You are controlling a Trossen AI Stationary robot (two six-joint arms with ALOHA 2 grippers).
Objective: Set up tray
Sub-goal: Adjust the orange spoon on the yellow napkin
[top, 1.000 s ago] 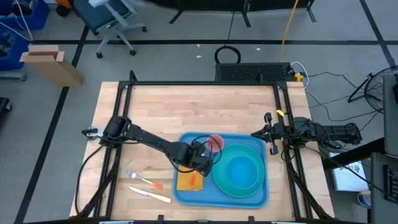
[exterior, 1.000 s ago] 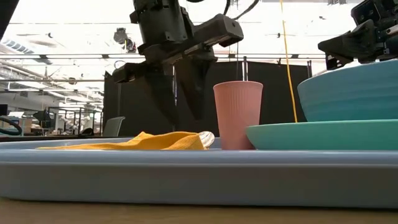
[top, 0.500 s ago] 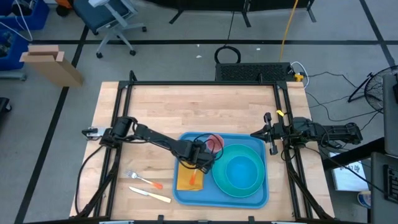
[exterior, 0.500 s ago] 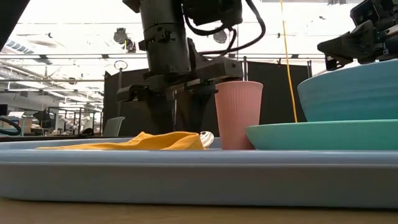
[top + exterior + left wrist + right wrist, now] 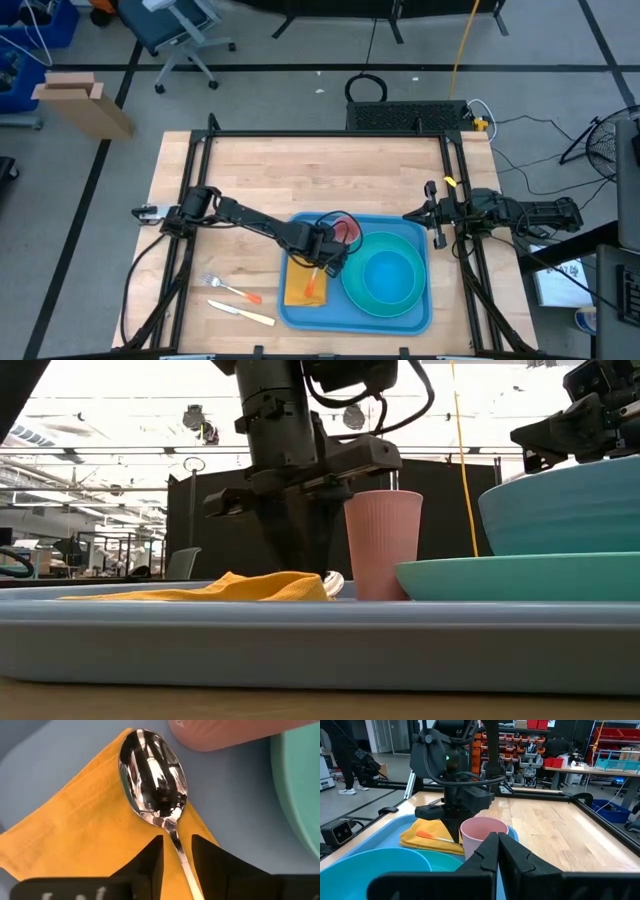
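Blue tray (image 5: pixel 415 318) sits at the table's 5 o'clock. The left gripper (image 5: pixel 176 851) is down over the orange napkin (image 5: pixel 85 825), fingers straddling the spoon (image 5: pixel 154 775) handle, and I can't tell if it's actually clamped. Pink cup (image 5: pixel 382 543) is at the spoon's 1 o'clock. Right gripper (image 5: pixel 498 851) parked at the table's 3 o'clock edge, clenched on nothing.

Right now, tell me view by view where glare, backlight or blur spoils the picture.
Low view: bright background puts the left tool in silhouette left of the pink cup; the near rim of the tray is soft. Left wrist view: the spoon mirrors its surroundings, and the cup at the edge is blurred. High view: evenly lit. Right wrist view: the right tool is dark and close.
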